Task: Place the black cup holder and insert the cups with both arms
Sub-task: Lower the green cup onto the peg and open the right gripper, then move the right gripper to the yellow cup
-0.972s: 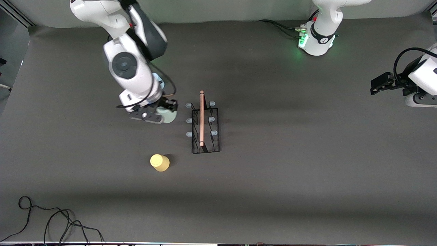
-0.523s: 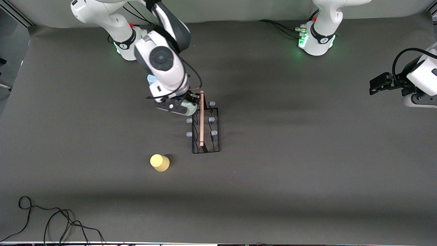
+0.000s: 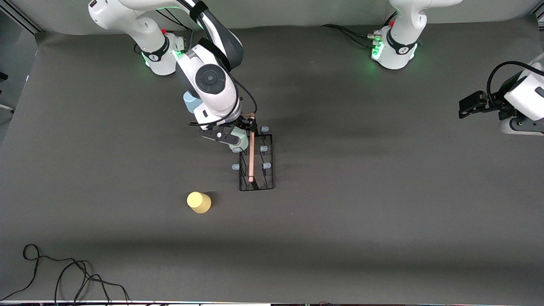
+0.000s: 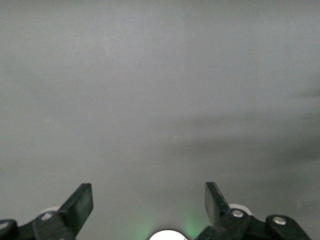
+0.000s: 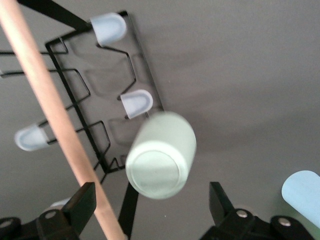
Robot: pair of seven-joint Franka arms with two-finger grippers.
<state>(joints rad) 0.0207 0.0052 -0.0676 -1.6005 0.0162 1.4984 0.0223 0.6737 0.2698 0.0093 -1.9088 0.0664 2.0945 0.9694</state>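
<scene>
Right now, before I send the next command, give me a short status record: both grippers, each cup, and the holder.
right gripper: open, over the black cup holder's end farthest from the front camera
pale green cup: between the spread fingers, touched by neither, beside the pegs on the right arm's side; cannot tell whether it is seated
light blue cup: on the table, partly hidden under the right arm
yellow cup: upside down on the table, nearer the front camera than the holder
left gripper: open, empty, waiting at the left arm's end

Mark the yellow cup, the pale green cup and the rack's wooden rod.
yellow cup [image 3: 199, 202], front view, upturned base.
pale green cup [image 5: 160, 157], right wrist view, round base.
wooden rod [image 3: 251, 153], front view, mid-length.
</scene>
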